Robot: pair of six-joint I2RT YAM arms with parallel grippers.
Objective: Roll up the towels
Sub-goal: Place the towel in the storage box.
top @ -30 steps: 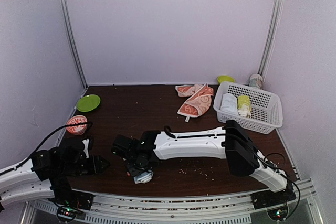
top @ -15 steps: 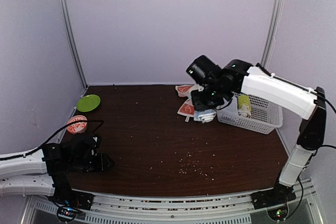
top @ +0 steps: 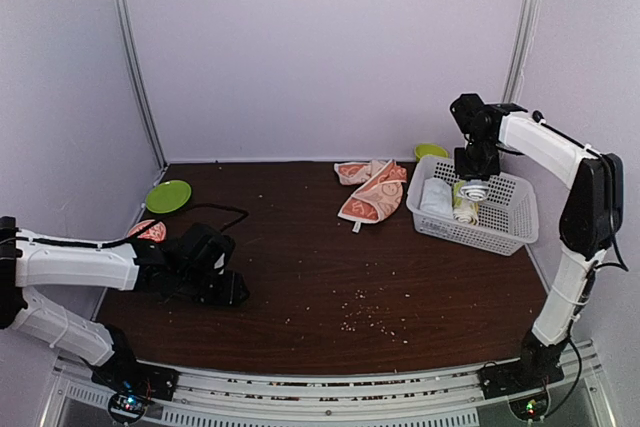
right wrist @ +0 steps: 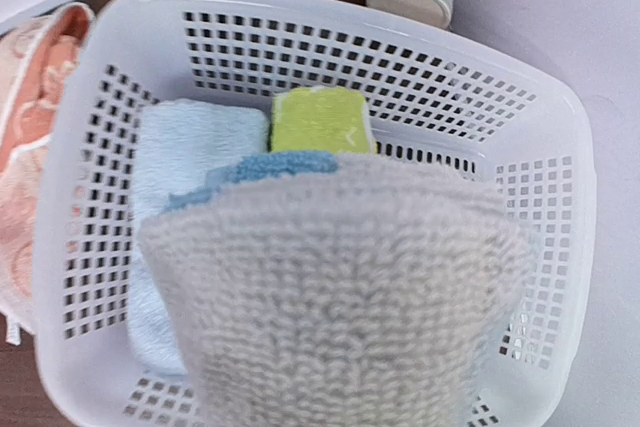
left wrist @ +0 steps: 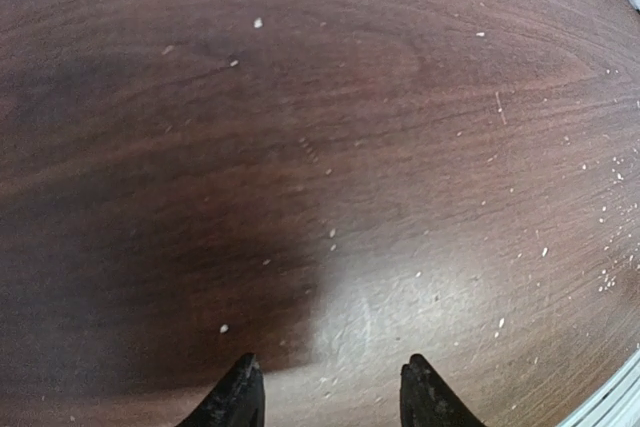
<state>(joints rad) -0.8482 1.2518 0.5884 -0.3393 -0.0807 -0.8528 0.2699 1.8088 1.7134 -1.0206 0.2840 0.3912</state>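
My right gripper (top: 473,188) is shut on the rolled grey-white towel (top: 476,193) and holds it just over the white basket (top: 516,230). In the right wrist view the roll (right wrist: 330,297) fills the lower middle, grey-white terry with a blue edge, and hides my fingers. The orange towel with cream patterns (top: 372,190) lies unrolled at the back of the table, left of the basket; its edge shows in the right wrist view (right wrist: 35,77). My left gripper (top: 233,291) (left wrist: 330,387) is open and empty, low over bare table at the near left.
In the basket (right wrist: 565,137) lie a plain white roll (top: 436,197) (right wrist: 190,157) and a yellow-green roll (top: 464,210) (right wrist: 318,117). Behind it stand a green bowl (top: 430,151) and a cup (top: 487,152). A green plate (top: 168,195) and a red patterned bowl (top: 146,230) sit far left. Crumbs (top: 365,319) dot the table.
My right arm has swung from the near middle of the table up and back to the basket, carrying the rolled towel. My left arm has reached forward and to the right.
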